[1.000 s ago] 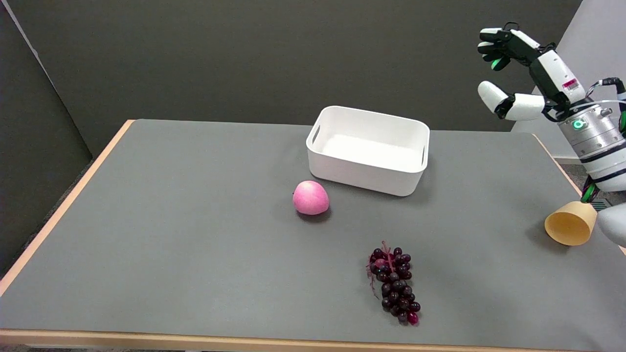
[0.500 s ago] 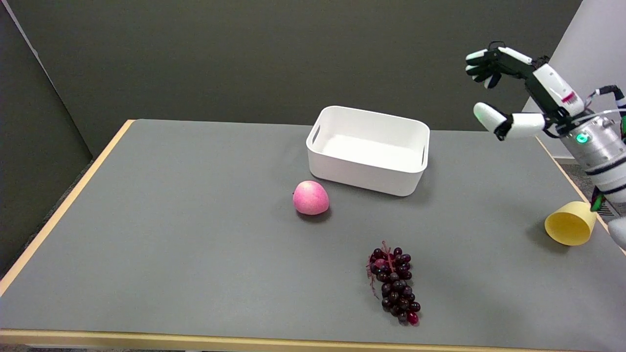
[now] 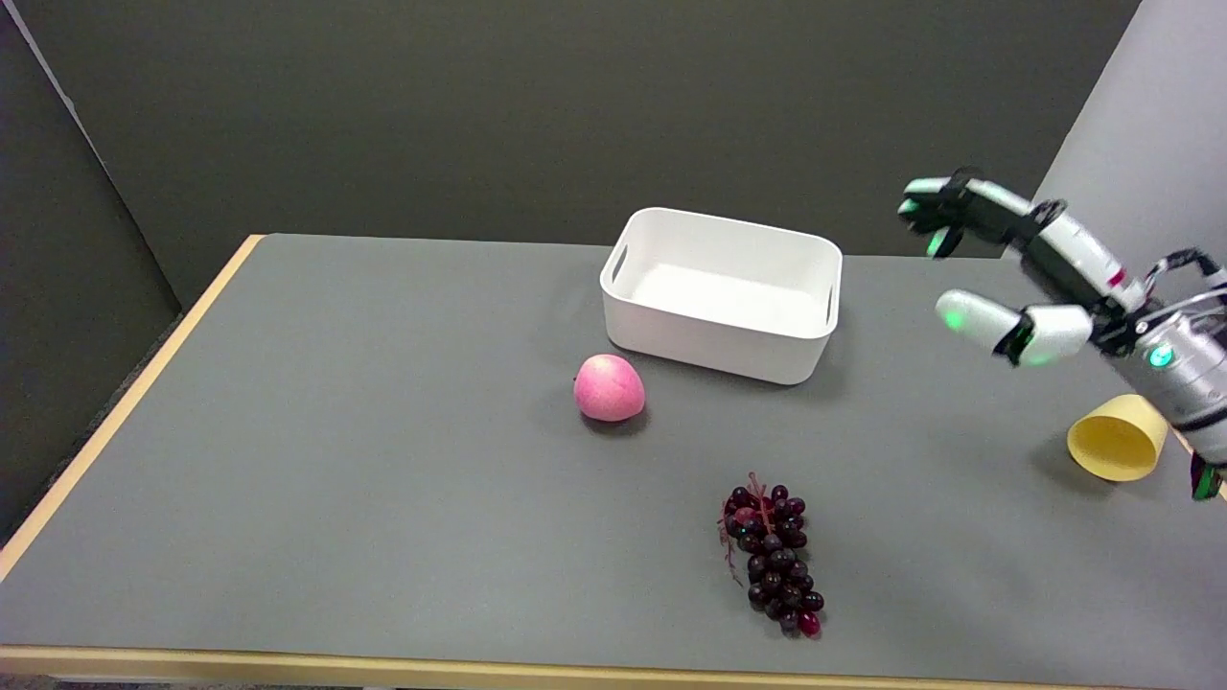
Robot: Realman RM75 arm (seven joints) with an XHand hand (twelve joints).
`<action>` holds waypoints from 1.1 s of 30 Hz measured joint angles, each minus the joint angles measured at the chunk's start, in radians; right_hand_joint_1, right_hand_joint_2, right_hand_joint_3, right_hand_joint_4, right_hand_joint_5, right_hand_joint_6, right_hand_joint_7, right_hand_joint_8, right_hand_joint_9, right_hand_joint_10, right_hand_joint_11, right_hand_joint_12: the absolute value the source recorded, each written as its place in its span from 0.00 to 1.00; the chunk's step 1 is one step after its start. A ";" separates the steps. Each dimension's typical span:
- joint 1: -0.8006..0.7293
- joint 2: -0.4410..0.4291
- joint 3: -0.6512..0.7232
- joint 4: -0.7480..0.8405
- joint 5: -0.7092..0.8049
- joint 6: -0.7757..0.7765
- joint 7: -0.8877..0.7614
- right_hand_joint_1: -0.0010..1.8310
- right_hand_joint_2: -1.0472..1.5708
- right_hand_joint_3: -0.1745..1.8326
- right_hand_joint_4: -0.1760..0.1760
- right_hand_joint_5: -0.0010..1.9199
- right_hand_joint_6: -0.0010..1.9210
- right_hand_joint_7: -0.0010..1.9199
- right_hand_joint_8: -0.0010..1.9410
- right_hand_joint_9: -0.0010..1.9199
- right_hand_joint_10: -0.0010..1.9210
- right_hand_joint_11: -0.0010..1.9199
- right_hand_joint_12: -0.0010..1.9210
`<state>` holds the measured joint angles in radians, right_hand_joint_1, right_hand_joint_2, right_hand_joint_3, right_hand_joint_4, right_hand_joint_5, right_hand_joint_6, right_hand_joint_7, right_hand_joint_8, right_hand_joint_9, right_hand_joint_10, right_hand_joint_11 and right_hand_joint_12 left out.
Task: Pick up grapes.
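A grey-topped table [image 3: 335, 460] with a pale wooden edge is filling the scene in front of a dark wall. No brand, label or writing is showing clearly enough to read on anything here; only a small red patch near the wrist of the robot's arm is catching the eye, too small to make out.

Toward the middle of the table, a pink apple [image 3: 609, 388] is sitting on the grey surface, just in front of the near left corner of a white bin [image 3: 671, 340] and apart from it. The bin, a rounded rectangular tub with handle slots cut into its short ends, is standing upright and open, showing only its bare white floor.

Nearer the front edge, a bunch of dark purple grapes [image 3: 775, 556] is lying flat on the table, well apart from the apple and the bin, with nothing touching it.

At the right, the robot's right hand [image 3: 997, 278] is hovering in the air above the table's far right side, fingers spread from the thumb and holding nothing, well away from the grapes. Below the arm, a yellow cup [image 3: 1117, 450] is lying tipped on its side near the right edge, its mouth facing the left; its inside is visible.
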<state>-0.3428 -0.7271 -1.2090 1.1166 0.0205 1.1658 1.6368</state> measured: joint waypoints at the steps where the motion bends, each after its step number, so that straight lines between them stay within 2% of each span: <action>1: -0.017 -0.010 0.011 0.020 -0.022 -0.008 0.009 0.32 0.63 0.52 0.18 0.11 0.24 0.15 0.24 0.08 0.45 0.08 0.74; 2: -0.032 -0.020 0.020 0.039 -0.043 -0.016 0.016 0.33 0.63 0.51 0.17 0.10 0.22 0.12 0.22 0.04 0.43 0.04 0.70; 4: -0.060 -0.038 0.038 0.077 -0.091 -0.037 0.030 0.32 0.62 0.54 0.17 0.07 0.23 0.07 0.22 0.00 0.35 0.00 0.60; 6: -0.086 -0.055 0.053 0.116 -0.143 -0.062 0.042 0.33 0.61 0.54 0.17 0.05 0.23 0.03 0.20 0.00 0.22 0.00 0.53; 8: -0.109 -0.070 0.067 0.153 -0.194 -0.089 0.051 0.33 0.61 0.54 0.16 0.04 0.22 0.02 0.15 0.00 0.14 0.00 0.49; 11: -0.148 -0.095 0.088 0.223 -0.302 -0.152 0.064 0.38 0.63 0.56 0.14 0.03 0.18 0.01 0.01 0.00 0.02 0.00 0.41; 13: -0.173 -0.112 0.099 0.269 -0.374 -0.198 0.070 0.31 0.61 0.51 0.17 0.02 0.15 0.00 0.03 0.00 0.00 0.00 0.43; 21: -0.267 -0.179 0.129 0.457 -0.637 -0.393 0.064 0.28 0.62 0.48 0.16 0.01 0.13 0.00 0.00 0.00 0.00 0.00 0.42; 27: -0.319 -0.221 0.145 0.540 -0.732 -0.461 0.047 0.25 0.62 0.47 0.17 0.01 0.13 0.00 0.00 0.00 0.00 0.00 0.43; 30: -0.343 -0.241 0.154 0.573 -0.757 -0.480 0.021 0.24 0.61 0.51 0.17 0.02 0.13 0.00 0.01 0.00 0.00 0.00 0.43; 33: -0.360 -0.256 0.159 0.594 -0.759 -0.484 -0.011 0.24 0.60 0.52 0.16 0.02 0.17 0.00 0.06 0.00 0.04 0.00 0.46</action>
<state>-0.7030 -0.9829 -1.0498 1.7108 -0.7381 0.6823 1.6259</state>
